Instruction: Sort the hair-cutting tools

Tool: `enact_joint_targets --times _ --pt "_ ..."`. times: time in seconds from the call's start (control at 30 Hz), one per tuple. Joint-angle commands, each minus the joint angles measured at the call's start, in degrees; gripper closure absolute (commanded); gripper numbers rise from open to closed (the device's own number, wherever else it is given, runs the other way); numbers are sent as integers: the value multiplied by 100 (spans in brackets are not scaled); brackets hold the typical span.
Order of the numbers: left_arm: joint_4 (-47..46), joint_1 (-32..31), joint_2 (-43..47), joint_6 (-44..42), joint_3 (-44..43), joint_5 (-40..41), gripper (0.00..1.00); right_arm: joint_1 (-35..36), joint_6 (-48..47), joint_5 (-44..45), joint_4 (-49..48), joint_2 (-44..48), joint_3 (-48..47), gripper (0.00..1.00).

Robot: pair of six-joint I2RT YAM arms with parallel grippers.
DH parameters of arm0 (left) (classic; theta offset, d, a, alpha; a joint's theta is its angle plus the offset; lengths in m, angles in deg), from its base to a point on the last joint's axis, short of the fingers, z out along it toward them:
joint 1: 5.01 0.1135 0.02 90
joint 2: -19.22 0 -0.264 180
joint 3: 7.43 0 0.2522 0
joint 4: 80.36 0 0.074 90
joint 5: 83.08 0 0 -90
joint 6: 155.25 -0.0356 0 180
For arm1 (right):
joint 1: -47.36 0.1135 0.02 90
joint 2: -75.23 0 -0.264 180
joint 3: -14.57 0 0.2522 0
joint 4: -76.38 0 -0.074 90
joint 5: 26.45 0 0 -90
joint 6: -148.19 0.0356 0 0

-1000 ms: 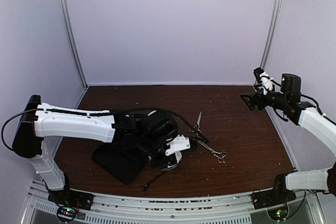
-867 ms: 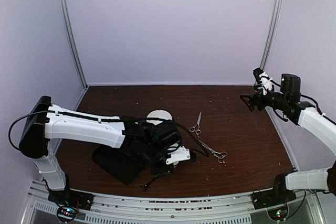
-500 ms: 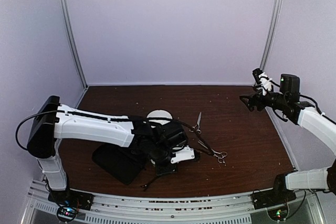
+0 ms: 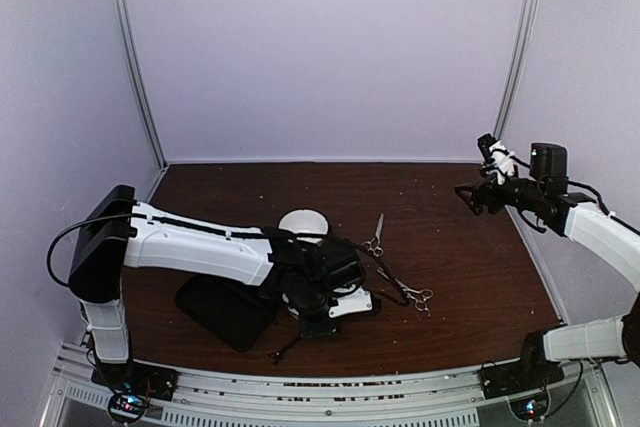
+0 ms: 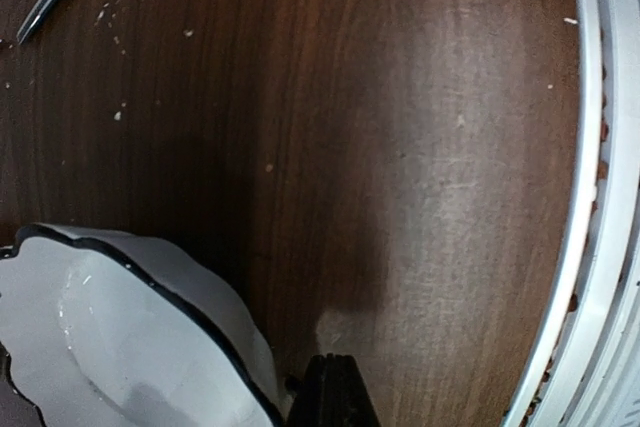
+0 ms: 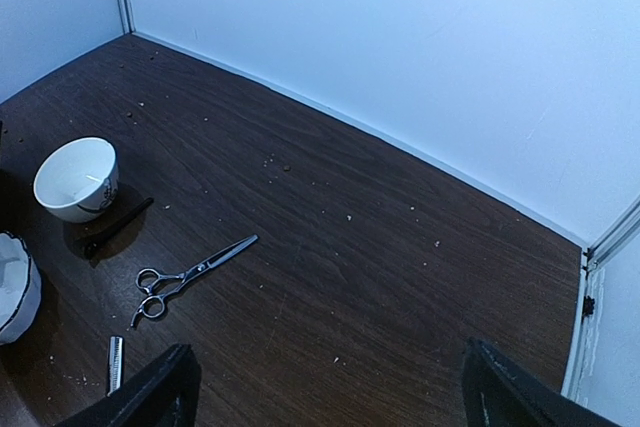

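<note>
One pair of silver scissors (image 4: 376,236) lies right of centre, and is visible from the right wrist too as scissors (image 6: 190,272). A second pair (image 4: 412,294) lies nearer the front. A thin black stick (image 4: 285,350) rests by the front edge, and another black stick (image 6: 118,227) lies beside the far bowl. My left gripper (image 4: 318,327) hangs low over the table, its jaws shut with nothing seen between them; in its own view the left gripper (image 5: 335,392) sits just right of a white bowl (image 5: 100,347). My right gripper (image 4: 480,192) is raised at the right, open and empty.
A white bowl (image 4: 303,222) stands behind the left arm. A flat black case (image 4: 225,312) lies at the front left. The metal front rail (image 5: 590,197) runs close to the left gripper. Pale crumbs dot the wooden table (image 6: 380,247).
The left arm has swung toward the front edge, uncovering the far bowl, and its gripper now sits lower and nearer the rail. The right arm has barely shifted.
</note>
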Motion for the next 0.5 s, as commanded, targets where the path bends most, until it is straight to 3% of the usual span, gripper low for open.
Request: enact_joint_targets --times 0.0,0.2,0.47 --pt "94 -4 -29 37 -295 763 100 -32 -71 -80 69 -33 -95 7" --pt "641 54 -277 -150 -585 1063 100 -39 -93 -67 85 -33 -95 7" --pt "688 223 -307 -182 -646 1137 100 -37 -117 -51 117 2 -107 7"
